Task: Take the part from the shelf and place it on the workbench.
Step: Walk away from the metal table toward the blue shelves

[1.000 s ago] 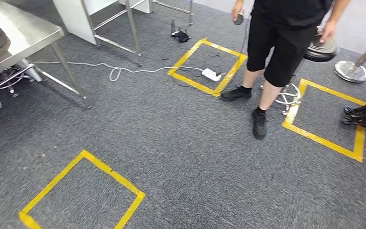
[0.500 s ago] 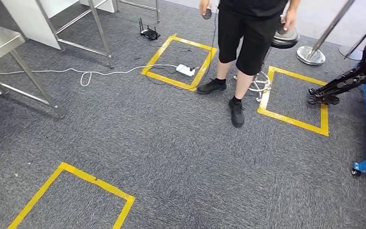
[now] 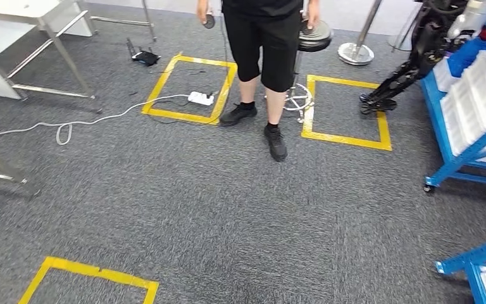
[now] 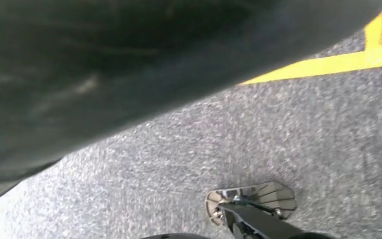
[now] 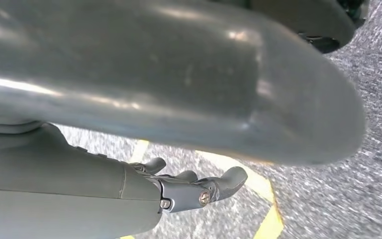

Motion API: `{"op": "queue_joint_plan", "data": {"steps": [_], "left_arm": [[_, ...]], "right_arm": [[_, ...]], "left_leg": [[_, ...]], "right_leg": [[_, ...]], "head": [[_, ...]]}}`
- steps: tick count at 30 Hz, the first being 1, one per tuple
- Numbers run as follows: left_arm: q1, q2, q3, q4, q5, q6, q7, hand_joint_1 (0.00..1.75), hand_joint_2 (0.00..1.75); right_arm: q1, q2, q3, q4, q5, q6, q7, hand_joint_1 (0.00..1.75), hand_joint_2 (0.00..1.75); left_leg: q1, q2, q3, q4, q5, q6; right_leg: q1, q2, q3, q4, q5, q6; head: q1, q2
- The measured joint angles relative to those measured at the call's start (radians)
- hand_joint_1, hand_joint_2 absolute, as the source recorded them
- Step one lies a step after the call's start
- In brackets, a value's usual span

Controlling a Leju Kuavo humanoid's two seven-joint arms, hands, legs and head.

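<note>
A blue shelf (image 3: 465, 149) holding white bins (image 3: 474, 95) stands at the right edge of the head view; I cannot make out a single part in them. Two legs of a steel table (image 3: 3, 170) show at the left edge. In the right wrist view my right hand (image 5: 194, 186) hangs over the grey carpet beside my body, its fingers loosely stretched out and apart, holding nothing.
A person (image 3: 262, 50) stands ahead beside a stool (image 3: 313, 35). Another robot's dark legs (image 3: 405, 73) stand by the shelf. Yellow tape squares (image 3: 345, 136), a power strip (image 3: 200, 97), a white cable (image 3: 69, 130) and a router (image 3: 144, 57) lie on the carpet. A second blue rack (image 3: 481, 269) is at lower right.
The camera has swung to the right: the steel table has slid off to the left and the blue shelf has come in at the right. The person stays by the stool.
</note>
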Motion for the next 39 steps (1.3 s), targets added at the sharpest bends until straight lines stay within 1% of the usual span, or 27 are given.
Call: {"op": "queue_joint_plan", "data": {"steps": [1, 3, 5, 6, 7, 9, 11, 12, 13, 14, 15, 16, 18, 20, 22, 23, 25, 26, 27, 28, 30, 32, 34, 35, 36, 37, 39], "left_arm": [[0.000, 0.000, 0.000, 0.000, 0.000, 0.000, 0.000, 0.00, 0.00], [0.001, 0.000, 0.001, 0.001, 0.000, 0.000, 0.002, 0.00, 0.00], [-0.001, -0.001, 0.001, 0.001, 0.000, 0.000, 0.003, 0.00, 0.00], [-0.002, -0.001, 0.001, 0.000, 0.000, 0.000, 0.003, 0.00, 0.00], [-0.002, -0.001, 0.001, 0.000, 0.000, 0.001, 0.003, 0.00, 0.00], [-0.002, -0.001, 0.001, 0.000, 0.000, 0.001, 0.002, 0.00, 0.00], [-0.001, -0.001, 0.001, 0.000, -0.001, 0.002, 0.002, 0.00, 0.00], [-0.001, -0.001, 0.002, 0.000, -0.002, 0.002, 0.002, 0.00, 0.00], [-0.001, -0.001, 0.002, 0.000, -0.003, 0.002, 0.002, 0.00, 0.00], [-0.001, -0.002, 0.002, 0.000, -0.004, 0.002, 0.002, 0.00, 0.00], [-0.001, -0.002, 0.002, 0.000, -0.005, 0.002, 0.003, 0.00, 0.00], [-0.001, -0.003, 0.002, 0.000, -0.006, 0.002, 0.003, 0.00, 0.00], [-0.001, -0.004, 0.002, 0.000, -0.007, 0.002, 0.005, 0.00, 0.00], [-0.004, -0.004, 0.002, 0.000, -0.009, 0.002, 0.006, 0.00, 0.00], [-0.006, -0.005, 0.002, 0.000, -0.013, 0.002, 0.006, 0.00, 0.00], [-0.006, -0.005, 0.002, 0.000, -0.015, 0.003, 0.006, 0.00, 0.00], [-0.003, -0.003, 0.002, 0.000, -0.017, 0.003, 0.006, 0.00, 0.00], [-0.002, -0.003, 0.002, 0.000, -0.017, 0.003, 0.006, 0.00, 0.00], [0.000, -0.003, 0.002, 0.000, -0.017, 0.003, 0.006, 0.00, 0.00], [0.001, -0.002, 0.002, 0.000, -0.017, 0.003, 0.006, 0.00, 0.00], [0.001, -0.001, 0.002, 0.000, -0.017, 0.003, 0.006, 0.00, 0.00], [0.002, 0.001, 0.002, 0.000, -0.017, 0.004, 0.005, 0.00, 0.00], [0.001, 0.001, 0.002, 0.000, -0.018, 0.004, 0.004, 0.00, 0.00], [-0.001, 0.001, 0.002, 0.000, -0.018, 0.004, 0.004, 0.00, 0.00], [-0.002, 0.002, 0.002, 0.000, -0.018, 0.005, 0.004, 0.00, 0.00], [-0.003, 0.002, 0.002, 0.000, -0.018, 0.005, 0.003, 0.00, 0.00], [-0.002, 0.002, 0.002, -0.001, -0.018, 0.006, 0.003, 0.00, 0.00]], "right_arm": [[-0.001, 0.000, 0.000, 0.000, 0.000, 0.000, 0.001, 0.00, 0.00], [-0.002, 0.000, 0.000, 0.000, 0.001, 0.000, 0.004, 0.00, 0.00], [0.002, -0.001, 0.000, 0.000, 0.001, 0.000, 0.006, 0.00, 0.00], [0.004, -0.001, 0.000, 0.000, 0.001, 0.000, 0.007, 0.00, 0.00], [0.005, -0.002, 0.000, 0.000, 0.002, 0.000, 0.007, 0.00, 0.00], [0.002, -0.001, 0.000, 0.000, 0.002, 0.000, 0.008, 0.00, 0.00], [-0.001, 0.000, 0.000, 0.000, 0.002, 0.000, 0.007, 0.00, 0.00], [-0.001, 0.000, 0.000, 0.000, 0.002, 0.000, 0.007, 0.00, 0.00], [0.001, 0.000, 0.000, 0.000, 0.002, 0.000, 0.006, 0.00, 0.00], [0.001, -0.001, 0.000, 0.000, 0.003, 0.000, 0.006, 0.00, 0.00], [0.001, -0.002, 0.000, 0.000, 0.004, 0.000, 0.006, 0.00, 0.00], [-0.002, -0.002, 0.000, 0.000, 0.006, 0.000, 0.006, 0.00, 0.00], [-0.006, -0.003, 0.000, 0.000, 0.007, 0.000, 0.007, 0.00, 0.00], [-0.006, -0.003, 0.000, 0.000, 0.008, 0.001, 0.008, 0.00, 0.00], [-0.002, -0.003, 0.000, 0.000, 0.008, 0.001, 0.009, 0.00, 0.00], [-0.002, -0.003, 0.000, 0.000, 0.008, 0.001, 0.009, 0.00, 0.00], [-0.002, -0.001, 0.000, 0.000, 0.008, 0.001, 0.008, 0.00, 0.00], [-0.002, 0.001, 0.000, 0.000, 0.008, 0.002, 0.008, 0.00, 0.00], [-0.002, 0.001, 0.000, 0.000, 0.008, 0.003, 0.008, 0.00, 0.00], [-0.001, 0.001, 0.000, 0.000, 0.008, 0.004, 0.008, 0.00, 0.00], [0.000, 0.002, 0.000, 0.000, 0.009, 0.005, 0.007, 0.00, 0.00], [-0.001, 0.002, 0.000, 0.000, 0.011, 0.007, 0.007, 0.00, 0.00], [0.000, 0.002, 0.000, 0.000, 0.011, 0.007, 0.006, 0.00, 0.00], [0.001, 0.002, 0.000, 0.000, 0.012, 0.007, 0.006, 0.00, 0.00], [0.003, 0.002, 0.000, 0.000, 0.012, 0.007, 0.006, 0.00, 0.00], [0.005, 0.002, 0.000, 0.000, 0.013, 0.007, 0.006, 0.00, 0.00], [0.003, 0.002, 0.000, 0.000, 0.016, 0.007, 0.006, 0.00, 0.00]], "left_leg": [[0.005, -0.023, 0.021, -0.056, 0.025, -0.001], [0.006, -0.051, 0.038, -0.106, 0.038, 0.005], [0.000, -0.032, 0.039, -0.110, 0.038, 0.020], [-0.002, -0.022, 0.041, -0.113, 0.039, 0.030], [-0.002, -0.010, 0.043, -0.117, 0.041, 0.039], [-0.003, 0.016, 0.046, -0.121, 0.041, 0.050], [-0.005, 0.046, 0.047, -0.121, 0.038, 0.055], [-0.005, 0.060, 0.048, -0.121, 0.036, 0.055], [-0.005, 0.072, 0.049, -0.120, 0.034, 0.054], [-0.004, 0.084, 0.052, -0.120, 0.032, 0.052], [-0.005, 0.094, 0.056, -0.121, 0.029, 0.048], [-0.008, 0.105, 0.059, -0.120, 0.025, 0.042], [-0.015, 0.124, 0.069, -0.123, 0.017, 0.029], [-0.016, 0.144, 0.084, -0.133, 0.012, 0.016], [-0.012, 0.123, 0.091, -0.119, -0.005, 0.006], [-0.011, 0.099, 0.079, -0.086, -0.027, 0.005], [-0.011, 0.050, 0.022, 0.035, -0.089, 0.008], [-0.011, 0.040, -0.010, 0.094, -0.110, 0.008], [-0.012, 0.035, -0.034, 0.131, -0.114, 0.008], [-0.011, 0.032, -0.042, 0.133, -0.098, 0.007], [-0.005, 0.015, -0.011, 0.039, -0.025, 0.006], [0.003, -0.034, 0.027, -0.068, 0.027, 0.004], [0.000, -0.055, 0.037, -0.101, 0.033, 0.010], [-0.004, -0.043, 0.038, -0.101, 0.034, 0.018], [-0.006, -0.032, 0.039, -0.104, 0.036, 0.027], [-0.007, -0.021, 0.040, -0.107, 0.038, 0.036], [-0.009, 0.004, 0.042, -0.112, 0.041, 0.049]], "right_leg": [[0.002, 0.013, -0.005, 0.010, -0.004, 0.007], [0.003, 0.034, -0.017, 0.020, -0.009, 0.020], [0.001, 0.050, -0.029, 0.019, -0.007, 0.032], [0.002, 0.036, -0.036, 0.024, -0.009, 0.037], [0.003, 0.010, -0.049, 0.044, -0.018, 0.039], [0.006, -0.054, -0.101, 0.143, -0.059, 0.037], [0.004, -0.074, -0.169, 0.264, -0.099, 0.036], [0.003, -0.078, -0.185, 0.289, -0.102, 0.041], [0.001, -0.081, -0.179, 0.275, -0.090, 0.048], [0.000, -0.091, -0.153, 0.223, -0.067, 0.056], [0.001, -0.115, -0.115, 0.152, -0.041, 0.062], [0.003, -0.139, -0.080, 0.089, -0.020, 0.063], [0.009, -0.167, -0.043, 0.025, 0.000, 0.050], [0.012, -0.145, -0.044, 0.021, 0.005, 0.034], [0.003, -0.120, -0.037, 0.015, 0.008, 0.021], [-0.002, -0.109, -0.030, 0.012, 0.008, 0.013], [-0.004, -0.087, -0.026, 0.011, 0.007, 0.002], [-0.002, -0.073, -0.024, 0.011, 0.006, -0.002], [-0.001, -0.058, -0.022, 0.011, 0.005, -0.003], [0.000, -0.042, -0.020, 0.012, 0.004, -0.004], [-0.002, -0.011, -0.015, 0.014, 0.002, -0.001], [0.000, 0.016, -0.019, 0.024, -0.004, 0.010], [0.001, 0.037, -0.031, 0.028, -0.005, 0.024], [-0.001, 0.047, -0.036, 0.025, -0.004, 0.031], [-0.003, 0.041, -0.041, 0.026, -0.003, 0.037], [-0.002, 0.020, -0.049, 0.037, -0.008, 0.040], [0.000, -0.043, -0.090, 0.114, -0.043, 0.038]], "head": [[-0.001, 0.000], [-0.002, 0.000], [0.000, 0.000], [0.000, 0.000], [0.004, 0.000], [0.010, 0.000], [0.013, 0.000], [0.013, 0.000], [0.013, 0.000], [0.014, 0.000], [0.014, 0.000], [0.015, 0.000], [0.014, 0.000], [0.013, 0.000], [0.007, 0.000], [0.003, 0.000], [-0.004, 0.000], [-0.004, 0.000], [-0.004, 0.000], [-0.004, 0.000], [-0.004, 0.000], [-0.005, 0.000], [-0.006, 0.000], [-0.005, 0.000], [-0.004, 0.000], [-0.002, 0.000], [0.003, 0.000]]}}
